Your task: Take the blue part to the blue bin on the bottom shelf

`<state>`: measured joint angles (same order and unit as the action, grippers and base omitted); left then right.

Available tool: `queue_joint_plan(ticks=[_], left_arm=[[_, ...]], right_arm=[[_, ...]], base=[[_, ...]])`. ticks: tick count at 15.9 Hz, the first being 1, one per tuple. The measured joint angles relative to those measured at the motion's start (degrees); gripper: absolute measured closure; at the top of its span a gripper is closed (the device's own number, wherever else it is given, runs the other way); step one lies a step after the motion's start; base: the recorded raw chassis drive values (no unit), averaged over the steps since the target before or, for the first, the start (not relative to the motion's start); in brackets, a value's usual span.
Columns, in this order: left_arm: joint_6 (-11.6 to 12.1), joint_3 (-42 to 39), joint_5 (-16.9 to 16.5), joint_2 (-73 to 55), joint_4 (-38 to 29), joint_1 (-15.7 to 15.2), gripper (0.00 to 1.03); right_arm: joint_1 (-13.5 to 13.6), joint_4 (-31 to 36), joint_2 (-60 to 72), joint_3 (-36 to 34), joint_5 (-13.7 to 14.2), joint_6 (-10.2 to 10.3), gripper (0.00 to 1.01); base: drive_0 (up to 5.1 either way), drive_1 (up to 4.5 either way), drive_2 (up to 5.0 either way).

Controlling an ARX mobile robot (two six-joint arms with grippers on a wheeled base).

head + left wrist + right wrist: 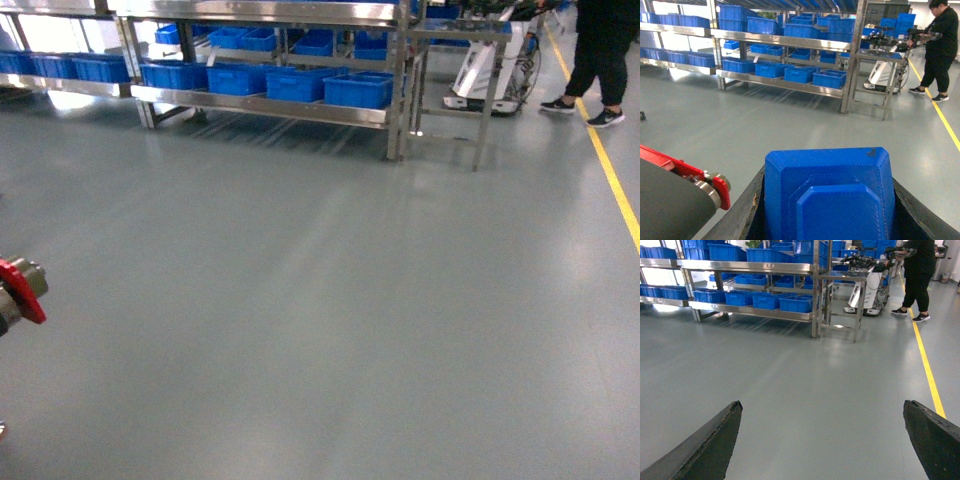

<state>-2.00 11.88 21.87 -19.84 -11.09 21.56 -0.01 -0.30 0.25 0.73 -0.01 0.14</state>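
The blue part (827,195), a chunky block with bevelled corners and a raised middle, fills the bottom of the left wrist view. My left gripper (829,172) is shut on it, one dark finger along each side. My right gripper (822,404) stands open over bare grey floor with nothing between its fingers. Far ahead across the floor, the bottom shelf (260,103) of a steel rack carries a row of blue bins (358,90). The same shelf (780,84) and bins (829,78) show in the left wrist view. Neither gripper shows in the head view.
A red-and-metal piece of a conveyor pokes in at the left edge. A small steel table (455,60) stands right of the rack, with a white machine (490,70) behind it. A person in black (600,60) stands by a yellow floor line (615,190).
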Motion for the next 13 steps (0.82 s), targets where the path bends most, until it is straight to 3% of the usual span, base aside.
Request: queue_joint_plan(ticks=[13], left_arm=[[0.00,0.00,-0.02,-0.02,0.04,0.00,0.59]], right_arm=[[0.00,0.02,0.00,0.00,0.00,0.00,0.03]], base=[[-1.5,-1.53,-1.5]])
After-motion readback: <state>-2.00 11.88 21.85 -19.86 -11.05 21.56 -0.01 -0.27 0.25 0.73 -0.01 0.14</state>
